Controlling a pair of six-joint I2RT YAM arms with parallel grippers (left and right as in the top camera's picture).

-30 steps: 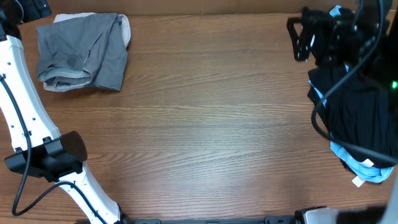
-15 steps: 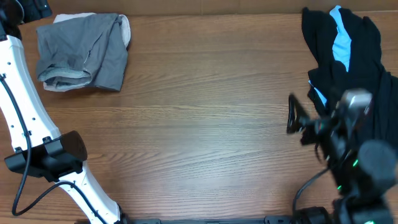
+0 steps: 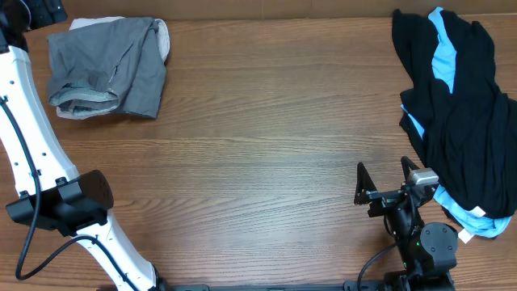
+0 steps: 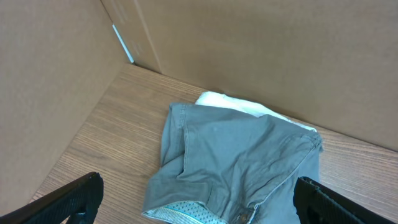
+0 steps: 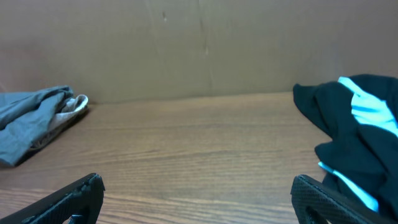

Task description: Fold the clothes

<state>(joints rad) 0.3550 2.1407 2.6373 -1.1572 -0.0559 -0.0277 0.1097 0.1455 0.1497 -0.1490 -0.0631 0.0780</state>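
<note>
The grey shorts point(image 3: 109, 66) lie folded at the table's far left corner on a cream garment point(image 3: 163, 36). They also show in the left wrist view point(image 4: 239, 165), with the cream garment point(image 4: 249, 106) behind, and in the right wrist view point(image 5: 28, 121). A pile of black clothes point(image 3: 460, 105) with a light-blue garment point(image 3: 442, 36) lies along the right edge and shows in the right wrist view point(image 5: 360, 134). My left gripper point(image 4: 199, 199) is open and empty above the shorts. My right gripper point(image 3: 384, 179) is open and empty, low near the front right, left of the pile.
Brown cardboard walls point(image 4: 261, 50) close off the table's back and left sides. The left arm's white links point(image 3: 32, 145) run along the left edge. The wooden table point(image 3: 266, 145) stretches between the two garment piles.
My right arm has swung from over the black pile at the far right back down to the front edge, uncovering the pile. The left arm and the shorts have not moved.
</note>
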